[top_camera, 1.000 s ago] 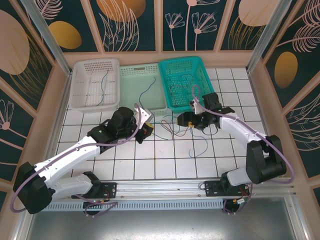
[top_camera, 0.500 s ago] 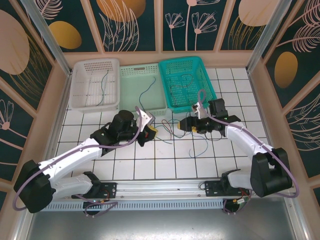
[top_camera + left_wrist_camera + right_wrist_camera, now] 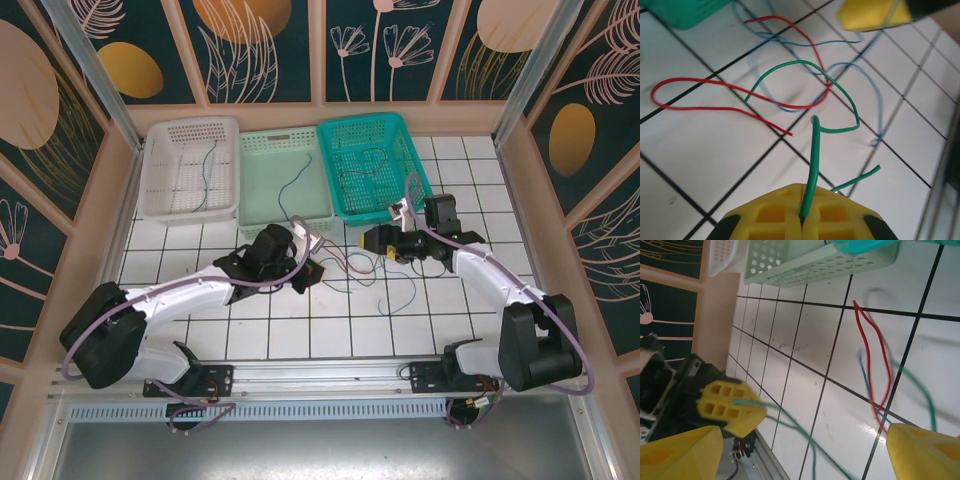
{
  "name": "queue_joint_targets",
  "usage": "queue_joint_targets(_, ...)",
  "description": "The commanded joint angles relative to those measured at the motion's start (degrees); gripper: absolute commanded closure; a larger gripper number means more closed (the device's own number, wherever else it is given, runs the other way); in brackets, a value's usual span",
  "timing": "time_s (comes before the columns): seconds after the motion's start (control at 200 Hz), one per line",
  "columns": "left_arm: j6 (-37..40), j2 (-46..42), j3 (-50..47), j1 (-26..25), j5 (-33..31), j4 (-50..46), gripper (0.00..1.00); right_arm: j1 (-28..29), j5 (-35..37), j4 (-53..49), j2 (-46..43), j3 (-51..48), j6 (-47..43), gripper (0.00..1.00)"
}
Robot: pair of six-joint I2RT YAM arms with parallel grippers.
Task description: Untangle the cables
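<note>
Pinching the green cable [image 3: 812, 165] tight, the left claw [image 3: 801, 220] is holding it over the tabletop [image 3: 700, 150]; the red cable [image 3: 715, 82] and blue cable [image 3: 866, 380] are lying tangled just ahead, beside the right claw [image 3: 802, 455], which is gaping wide.

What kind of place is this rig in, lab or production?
Most likely a lab test cell, not production: a white gridded tabletop boxed in by leaf-print wall panels, a left arm and right arm bolted to one aluminium rail, and a white basket, pale green basket and teal basket.
</note>
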Motion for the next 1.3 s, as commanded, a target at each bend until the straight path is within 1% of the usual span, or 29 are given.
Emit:
queue_joint_targets(0.0, -3.4, 0.7, 1.3, -0.2, -4.4, 1.7, 0.99, -0.5, -1.8, 0.8, -1.5, -1.1, 0.7, 0.15)
queue_joint_targets(0.08, -5.2, 1.5, 1.0, -0.2, -5.5, 3.0, 0.98, -0.4, 0.2, -0.9, -0.9, -1.1, 0.2, 0.15)
queue_joint_targets(0.195, -5.8, 6.2, 4.9, -0.2, -10.4, -2.9, 0.98, -0.5, 4.4, -5.0, 0.6, -0.6, -0.9, 0.15)
queue_joint_targets(0.28, -6.1, 9.1, 6.4, -0.2, -10.4, -3.8, 0.99, -0.4, 9.4, -8.3, 1.4, 0.1, -1.6, 0.15)
queue_joint_targets(0.395, -6.6, 10.8, 7.0, -0.2, -11.0, -3.5, 1.00, -0.5, 15.9, -12.6, 2.9, 1.1, -3.2, 0.14)
queue_joint_targets(0.455, -5.9, 10.8, 6.9, -0.2, -9.6, -2.7, 1.00, -0.4, 18.8, -13.2, 3.3, 1.4, -3.4, 0.14)
queue_joint_targets(0.591, -4.5, 7.2, 4.5, -0.2, -6.4, 0.9, 1.00, -0.4, 14.4, -7.4, 1.4, 0.1, -1.4, 0.15)
queue_joint_targets(0.681, -3.5, 3.6, 2.8, -0.2, -5.8, 2.8, 1.00, -0.4, 13.2, -6.6, 1.9, 0.2, -1.2, 0.14)
queue_joint_targets(0.771, -1.5, 0.5, 2.0, -0.2, -4.1, 3.4, 1.00, -0.5, 10.9, -5.8, 3.4, 0.1, -1.3, 0.11)
queue_joint_targets(0.801, -1.0, -0.3, 1.9, -0.3, -3.5, 3.3, 1.00, -0.6, 10.2, -4.7, 3.6, -0.3, -0.9, 0.06)
queue_joint_targets(0.826, -0.6, -0.8, 2.0, -0.2, -2.9, 3.0, 1.00, -0.7, 9.4, -3.7, 3.6, -0.7, -0.6, 0.04)
queue_joint_targets(0.901, 0.1, -1.0, 2.5, -0.2, -2.9, 0.6, 1.00, -0.7, 8.2, -1.0, 3.3, -1.6, 0.1, 0.01)
queue_joint_targets(0.951, 0.4, -0.2, 3.1, -0.3, -2.8, -1.3, 0.97, -0.8, 8.1, 0.2, 2.8, -1.9, 0.3, 0.01)
queue_joint_targets(1.071, -1.7, 3.3, 3.2, -0.3, -3.2, -3.1, 0.98, -1.0, 7.6, 5.2, -0.8, -4.3, 1.5, 0.01)
queue_joint_targets(1.091, -2.3, 3.7, 3.0, -0.3, -3.2, -2.8, 0.99, -1.1, 7.7, 5.7, -1.4, -4.7, 1.8, 0.06)
queue_joint_targets(1.111, -2.8, 4.0, 2.7, -0.2, -3.2, -2.5, 0.99, -1.2, 7.3, 6.3, -1.9, -5.0, 2.0, 0.17)
queue_joint_targets(1.121, -3.1, 4.1, 2.5, -0.2, -3.2, -2.3, 0.99, -1.3, 7.2, 6.4, -2.1, -5.1, 2.0, 0.26)
queue_joint_targets(1.146, -3.6, 4.3, 2.1, -0.2, -3.3, -1.8, 1.00, -1.4, 7.9, 6.0, -2.4, -5.1, 2.3, 0.54)
queue_joint_targets(1.151, -3.7, 4.3, 2.0, -0.2, -3.3, -1.7, 1.00, -1.5, 8.1, 5.8, -2.4, -5.0, 2.4, 0.57)
queue_joint_targets(1.166, -3.9, 4.4, 1.8, -0.2, -3.4, -1.4, 1.00, -1.5, 9.2, 5.1, -2.4, -4.8, 2.6, 0.73)
queue_joint_targets(1.186, -4.3, 4.4, 1.6, -0.2, -3.5, -1.0, 1.00, -1.5, 10.9, 3.8, -2.3, -4.5, 2.9, 0.90)
queue_joint_targets(1.201, -4.5, 4.5, 1.4, -0.2, -3.6, -0.7, 1.00, -1.6, 12.2, 2.8, -2.2, -4.2, 3.1, 0.99)
queue_joint_targets(1.236, -4.6, 4.5, 1.2, -0.2, -3.3, -0.3, 1.00, -1.7, 13.7, 1.4, -1.9, -3.9, 3.0, 1.00)
queue_joint_targets(1.296, -4.6, 4.6, 1.2, -0.2, -2.8, -0.2, 1.00, -1.9, 11.3, 2.1, -1.6, -4.4, 2.9, 1.00)
